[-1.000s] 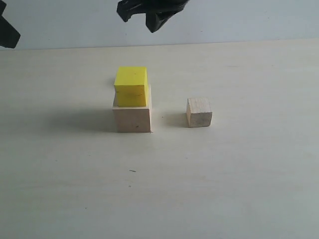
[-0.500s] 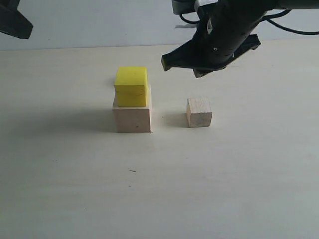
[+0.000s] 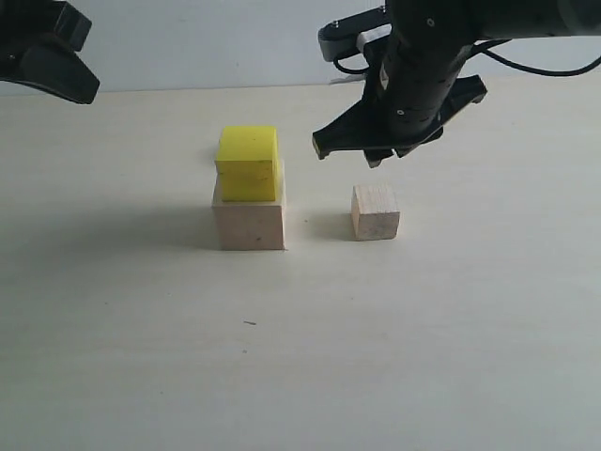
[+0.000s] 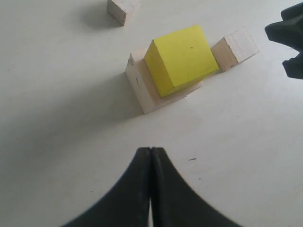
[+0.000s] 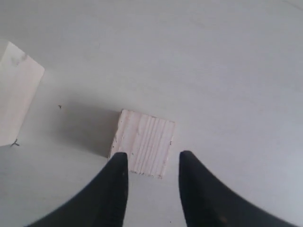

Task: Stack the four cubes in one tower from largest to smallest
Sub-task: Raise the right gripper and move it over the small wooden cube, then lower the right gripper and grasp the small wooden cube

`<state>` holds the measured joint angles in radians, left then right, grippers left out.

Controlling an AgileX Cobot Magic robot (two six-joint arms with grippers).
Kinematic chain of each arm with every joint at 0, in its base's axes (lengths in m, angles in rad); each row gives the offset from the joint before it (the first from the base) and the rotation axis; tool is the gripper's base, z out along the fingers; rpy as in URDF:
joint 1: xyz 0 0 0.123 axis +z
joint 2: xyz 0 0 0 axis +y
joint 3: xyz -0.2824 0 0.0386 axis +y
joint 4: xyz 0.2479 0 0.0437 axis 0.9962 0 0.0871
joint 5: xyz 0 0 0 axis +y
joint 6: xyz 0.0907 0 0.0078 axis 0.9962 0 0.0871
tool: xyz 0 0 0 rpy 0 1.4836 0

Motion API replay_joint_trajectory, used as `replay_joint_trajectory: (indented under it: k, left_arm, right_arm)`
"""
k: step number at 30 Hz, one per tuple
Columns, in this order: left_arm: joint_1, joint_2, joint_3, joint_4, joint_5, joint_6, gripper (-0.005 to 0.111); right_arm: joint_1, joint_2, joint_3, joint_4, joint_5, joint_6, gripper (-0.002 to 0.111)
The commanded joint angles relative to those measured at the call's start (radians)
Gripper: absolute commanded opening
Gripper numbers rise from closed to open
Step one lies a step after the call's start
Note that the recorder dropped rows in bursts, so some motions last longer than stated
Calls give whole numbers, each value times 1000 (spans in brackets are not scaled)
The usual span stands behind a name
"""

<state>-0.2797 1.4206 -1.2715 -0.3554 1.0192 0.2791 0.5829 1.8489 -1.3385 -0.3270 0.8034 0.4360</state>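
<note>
A bright yellow cube (image 3: 247, 162) sits on the largest pale wood cube (image 3: 249, 224), slightly askew. To their right a smaller pale wood cube (image 3: 375, 212) rests on the table. My right gripper (image 3: 346, 153) hovers just above and behind it, open, with nothing between its fingers. The right wrist view shows that cube (image 5: 144, 149) just beyond the open right gripper (image 5: 151, 158). My left gripper (image 4: 150, 150) is shut and empty, held high at the far left (image 3: 75, 83). Another small wood cube (image 4: 122, 8) lies beyond the stack in the left wrist view; the exterior view hides it.
The pale tabletop (image 3: 300, 357) stretches wide in front of the cubes, and a light wall (image 3: 188, 47) runs behind its far edge. The right arm's black body and cables (image 3: 427, 56) hang over the back right.
My right gripper has come down from the top edge to just above the small wood cube and has opened. The left arm has shifted further into view at top left.
</note>
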Motion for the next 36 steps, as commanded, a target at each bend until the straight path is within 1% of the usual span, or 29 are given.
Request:
replay_joint_trajectory:
  k: [1, 5, 7, 12, 23, 32, 36]
  left_arm:
    - [1, 2, 3, -13, -5, 9, 0]
    - [1, 2, 3, -13, -5, 9, 0]
    - [1, 2, 3, -13, -5, 9, 0]
    - [1, 2, 3, -13, 3, 8, 0]
    - [1, 2, 3, -15, 27, 10, 0]
    - [1, 2, 3, -15, 39, 12, 0]
    - [1, 2, 3, -15, 33, 14, 0]
  right_arm:
    - [-3, 25, -7, 1, 4, 20, 48]
    - [-3, 72, -7, -8, 0, 120, 60]
    - [-3, 98, -7, -13, -3, 169, 63]
    - [-3, 134, -7, -13, -22, 225, 64]
    - [-3, 152, -7, -14, -76, 251, 64]
    - [-56, 154, -7, -12, -85, 274, 64]
    - [-61, 154, -7, 11, -120, 271, 64]
